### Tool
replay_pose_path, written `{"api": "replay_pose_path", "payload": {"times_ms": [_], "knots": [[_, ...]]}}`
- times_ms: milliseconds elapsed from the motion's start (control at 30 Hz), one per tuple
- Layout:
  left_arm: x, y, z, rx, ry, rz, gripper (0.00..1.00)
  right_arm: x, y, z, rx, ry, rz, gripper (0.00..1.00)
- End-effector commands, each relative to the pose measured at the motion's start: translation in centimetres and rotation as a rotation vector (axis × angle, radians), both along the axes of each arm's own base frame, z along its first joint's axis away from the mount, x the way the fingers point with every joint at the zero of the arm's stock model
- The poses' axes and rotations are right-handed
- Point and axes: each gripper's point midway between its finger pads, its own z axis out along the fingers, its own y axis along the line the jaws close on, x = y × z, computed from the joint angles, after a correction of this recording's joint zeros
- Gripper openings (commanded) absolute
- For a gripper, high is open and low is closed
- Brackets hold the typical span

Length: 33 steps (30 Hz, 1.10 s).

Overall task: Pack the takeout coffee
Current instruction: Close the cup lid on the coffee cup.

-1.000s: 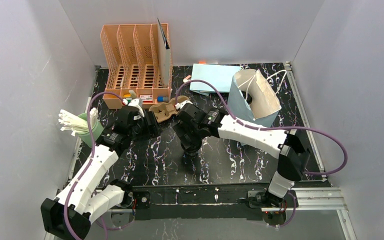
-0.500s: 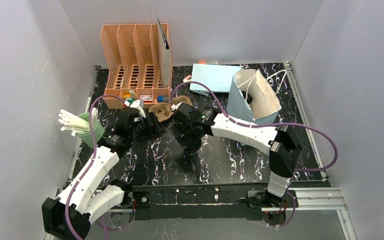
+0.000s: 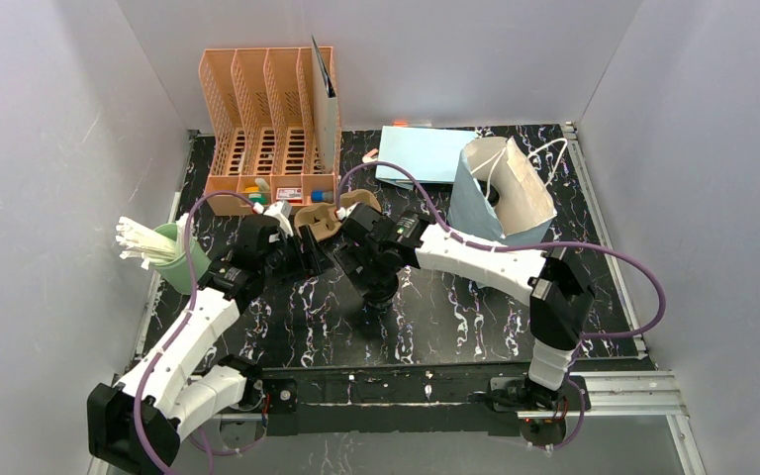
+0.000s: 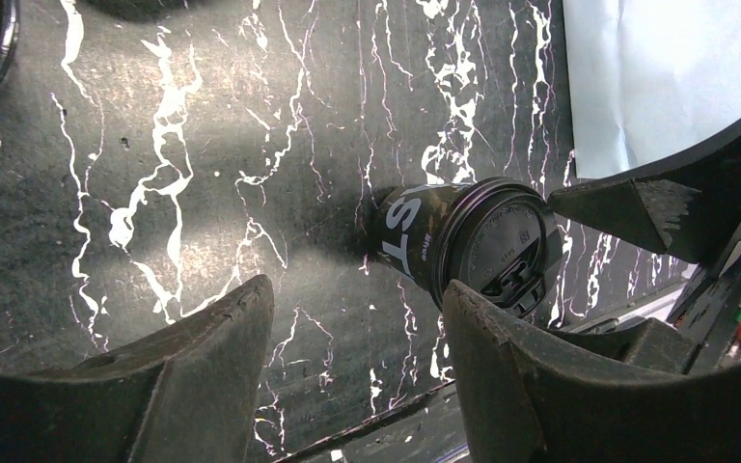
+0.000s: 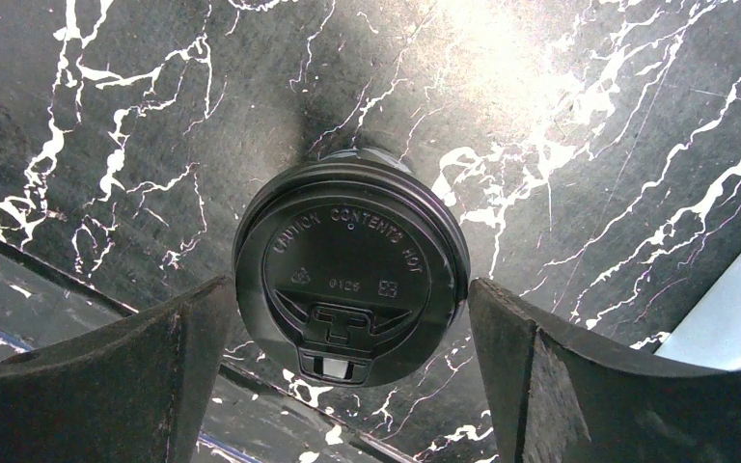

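Black-lidded coffee cup upright, centred between fingers of wide-spread right gripper

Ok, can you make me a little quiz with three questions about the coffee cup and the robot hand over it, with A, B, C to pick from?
1. Where is the coffee cup?
A on a chair
B on the dark table, between the fingers of the right gripper
C in a drawer

2. What colour is its lid?
A white
B red
C black

3. How is the right gripper?
A open
B shut on the lid
C out of sight

Answers:
1 B: the right wrist view shows it standing on the marbled top with a finger on either side.
2 C: the lid is black all over.
3 A: its fingers stand wide apart, one on each side of the cup.
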Motion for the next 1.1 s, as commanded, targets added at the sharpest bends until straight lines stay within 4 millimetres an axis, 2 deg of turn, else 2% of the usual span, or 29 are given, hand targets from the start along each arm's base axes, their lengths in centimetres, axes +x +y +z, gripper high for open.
{"api": "replay_pose_path", "payload": {"times_ms": [0, 133, 667, 833, 1067], "knots": [[-0.2, -0.5, -0.4, -0.028, 0.017, -0.027, 0.62, 0.1, 0.7, 1.0, 0.015, -0.01, 0.009, 0.98], [-0.2, -0.7, -0.6, -0.038, 0.022, -0.03, 0.61, 0.2, 0.7, 1.2, 0.015, -0.01, 0.007, 0.98], [-0.7, -1.9, -1.8, -0.092, 0.059, -0.069, 0.58, 0.3, 0.1, -0.1, -0.034, -0.012, -0.014, 0.95], [-0.8, -2.2, -1.9, -0.112, 0.061, -0.081, 0.54, 0.1, 0.1, -0.6, -0.037, 0.003, -0.012, 0.88], [-1.1, -2.8, -2.2, -0.157, 0.071, -0.093, 0.49, -0.3, 0.3, -1.1, -0.033, 0.023, -0.001, 0.84]]}}
